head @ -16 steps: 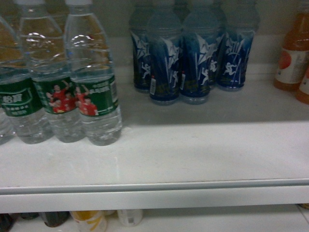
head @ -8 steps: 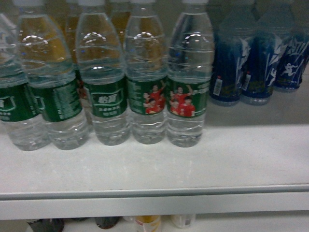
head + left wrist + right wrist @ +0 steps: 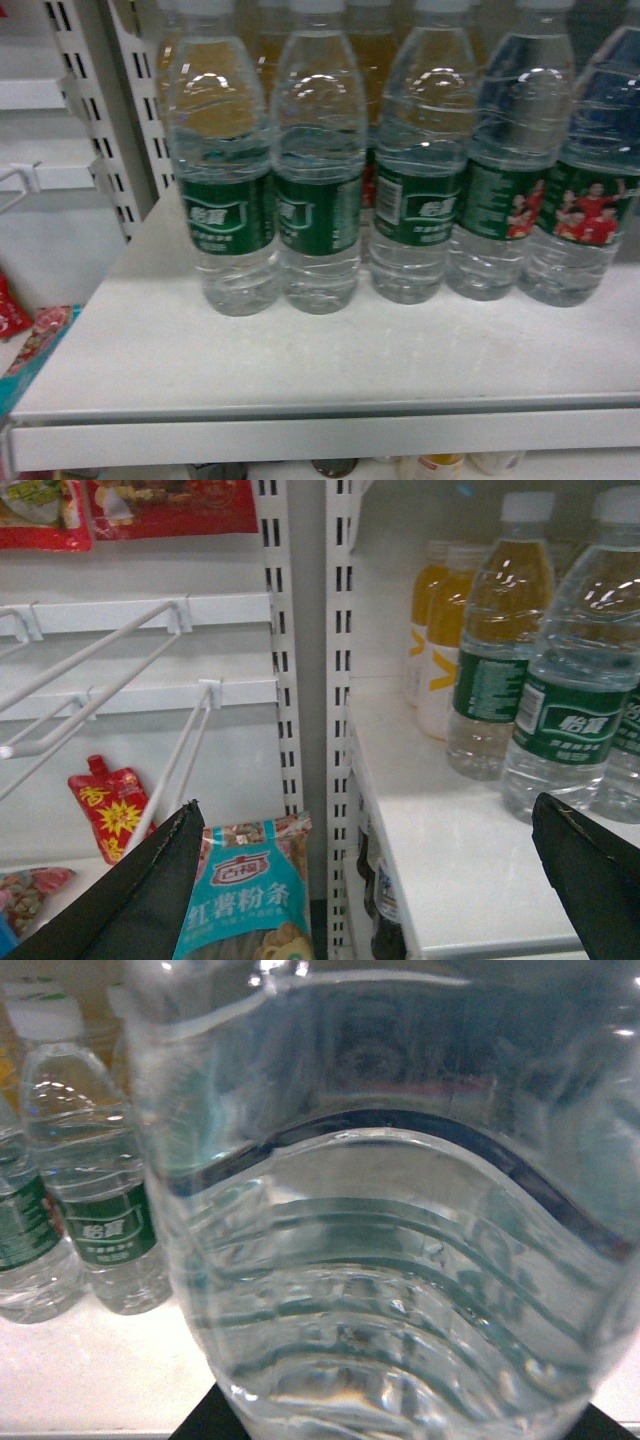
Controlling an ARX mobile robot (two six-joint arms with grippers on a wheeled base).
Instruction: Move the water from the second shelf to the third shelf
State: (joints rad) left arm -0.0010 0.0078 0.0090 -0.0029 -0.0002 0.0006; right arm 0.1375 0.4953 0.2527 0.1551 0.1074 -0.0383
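head view: a row of water bottles [image 3: 420, 190] stands upright on the white shelf [image 3: 300, 360], shoulder to shoulder, green label bands facing out, yellow drink bottles [image 3: 440, 630] behind them. neither arm shows in this view.

right wrist view: one water bottle [image 3: 390, 1260] fills nearly the whole frame, ribs horizontal, so its long axis is vertical and it sits dead ahead of the right gripper — very close, probably between the fingers. only a dark sliver of the gripper shows at the bottom edge; it is clamped on the bottle. more bottles stand behind it and to its left, on the shelf.

left wrist view: left gripper [image 3: 370, 880] spread wide, empty, hanging off the shelf's left corner by the slotted upright [image 3: 340, 680]; nearest bottle lies ahead and to its right. snack packets [image 3: 240, 890] and wire hooks [image 3: 100, 680] fill the bay to the left.

judgement: right arm is nearer — its bottle is the candidate. it is in front of the shelf, clear of the neighbouring bottles.
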